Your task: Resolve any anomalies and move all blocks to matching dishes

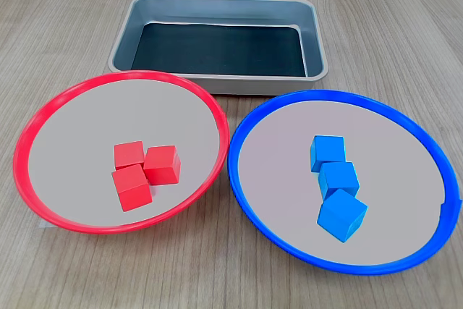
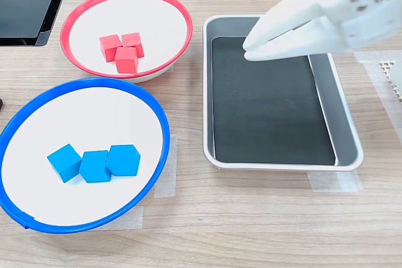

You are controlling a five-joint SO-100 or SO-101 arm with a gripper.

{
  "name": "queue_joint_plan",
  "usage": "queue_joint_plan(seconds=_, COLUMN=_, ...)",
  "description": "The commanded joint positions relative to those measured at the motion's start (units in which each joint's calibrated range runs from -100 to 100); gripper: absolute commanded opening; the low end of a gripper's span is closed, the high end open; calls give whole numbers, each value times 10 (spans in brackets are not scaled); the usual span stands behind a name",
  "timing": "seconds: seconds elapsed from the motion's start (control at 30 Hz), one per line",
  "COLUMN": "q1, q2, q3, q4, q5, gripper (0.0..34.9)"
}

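Beside the tray (image 2: 348, 136), the red dish (image 1: 43, 110) holds three red blocks (image 1: 144, 172) and the blue dish (image 1: 405, 121) holds three blue blocks (image 1: 336, 184). The sorting looks done; I see nothing left to move. The tray is empty. Over the tray hangs the pincer (image 2: 259, 47), nearly shut and holding nothing. The desk (image 2: 251, 230) past the tray's near edge is bare, with room to pull away.

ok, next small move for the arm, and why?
Probably none beyond pulling back to rest. Three red blocks lie in the red dish, three blue blocks in the blue dish, the tray holds nothing, and the claw carries nothing.
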Motion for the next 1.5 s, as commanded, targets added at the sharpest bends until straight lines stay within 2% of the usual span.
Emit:
queue_joint_plan(seconds=0.0, q1=16, q2=-88, q3=48, q4=26, q5=-8, gripper=0)
queue_joint_plan(seconds=0.23, q1=64, q2=-128, q3=90, q4=63, q5=-19, gripper=0)
queue_joint_plan(seconds=0.5, q1=63, q2=-134, q3=90, q4=135, q5=-43, gripper=0)
queue_joint_plan(seconds=1.47, q1=63, q2=-134, q3=90, q4=136, q5=-38, gripper=3)
